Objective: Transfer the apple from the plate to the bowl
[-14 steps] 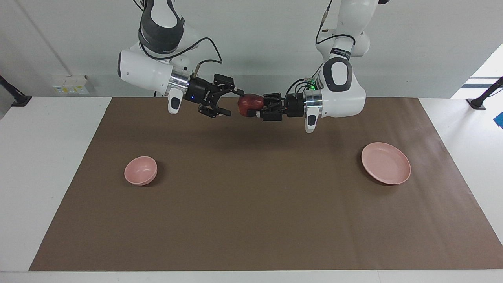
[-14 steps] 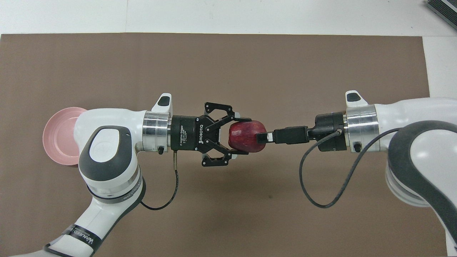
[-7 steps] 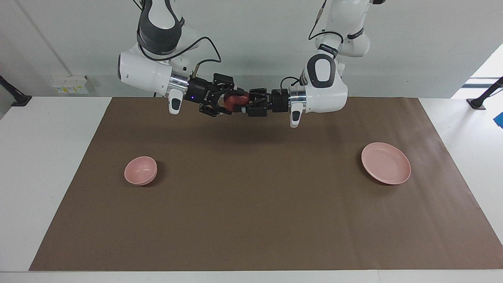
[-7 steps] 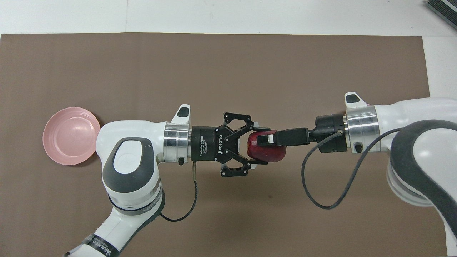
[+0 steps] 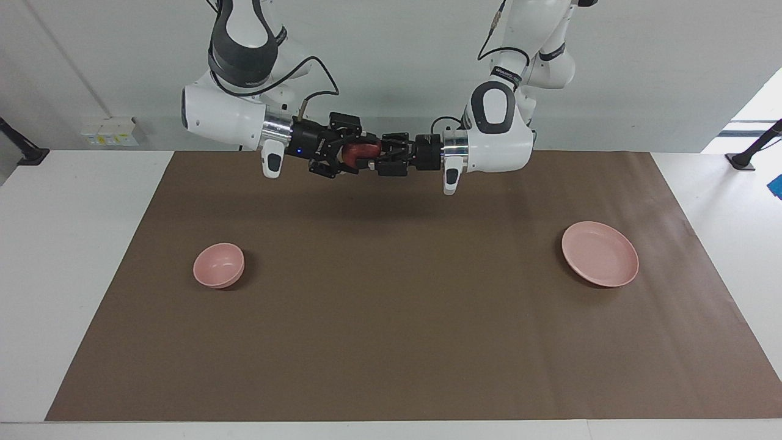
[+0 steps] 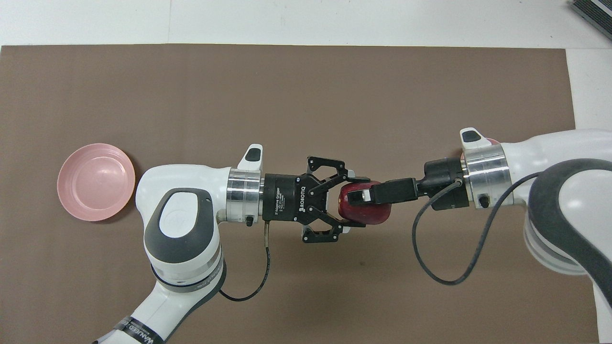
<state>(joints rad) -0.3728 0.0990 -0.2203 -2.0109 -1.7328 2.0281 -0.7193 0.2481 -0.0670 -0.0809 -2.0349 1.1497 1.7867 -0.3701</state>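
The dark red apple (image 5: pixel 361 151) (image 6: pixel 377 217) hangs in the air over the middle of the mat. My left gripper (image 5: pixel 374 160) (image 6: pixel 353 201) is shut on the apple, gripping it by its sides. My right gripper (image 5: pixel 349 157) (image 6: pixel 357 196) is open and meets it head-on, with one finger above the apple and one below. The pale pink plate (image 5: pixel 600 253) (image 6: pixel 95 181) lies bare toward the left arm's end. The small pink bowl (image 5: pixel 219 264) stands toward the right arm's end and is hidden under the right arm in the overhead view.
A brown mat (image 5: pixel 391 318) covers most of the white table (image 5: pixel 67 256). Both grippers reach in above the middle of the mat, and a black cable (image 6: pixel 430 258) loops below the right wrist.
My left arm has carried the apple toward the right arm's end, in between the right gripper's open fingers. The plate has come out from under the left arm in the overhead view.
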